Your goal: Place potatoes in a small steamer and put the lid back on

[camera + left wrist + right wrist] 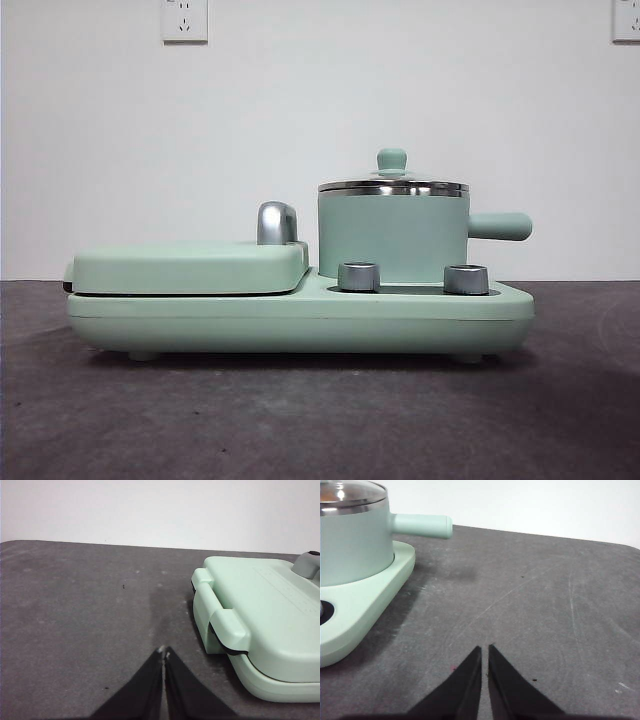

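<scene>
Glass lid (392, 184) is sitting on the small steamer (392, 238), which is standing on the appliance base (300, 310). Left gripper (164, 652) and right gripper (485, 649) are hovering over the table (545, 605), jaws closed, empty.

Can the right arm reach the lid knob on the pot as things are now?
Probably yes. The knob stands free on the lid, nothing above it. The right tool, shut, waits over bare table beside the pot, on its handle side.
</scene>
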